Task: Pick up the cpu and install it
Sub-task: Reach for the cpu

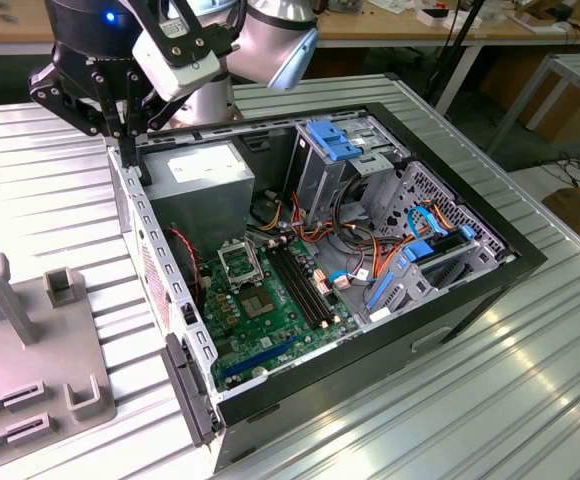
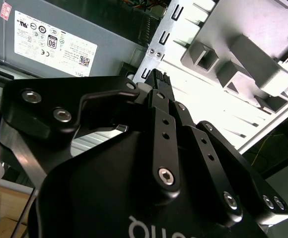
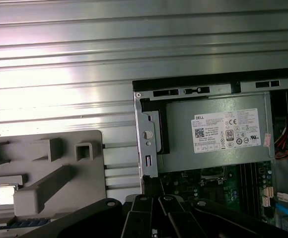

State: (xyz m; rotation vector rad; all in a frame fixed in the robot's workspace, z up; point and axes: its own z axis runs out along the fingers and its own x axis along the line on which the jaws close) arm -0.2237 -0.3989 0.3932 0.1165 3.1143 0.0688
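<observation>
Logged gripper (image 1: 127, 140) empty, fingers (image 2: 157, 94) pressed together, hovering just over case wall (image 1: 140, 215). Located cpu (image 1: 238, 262) flat in grey tray, well beyond fingertips, outside case. Likely hazard: clipping wall rim if lowered here.

Grey moulded plastic tray (image 1: 30, 340) is cropped at the exterior view's left edge. In the first wrist view, green circuit board (image 3: 203, 186) is partly covered by black gripper (image 3: 159, 210).
</observation>
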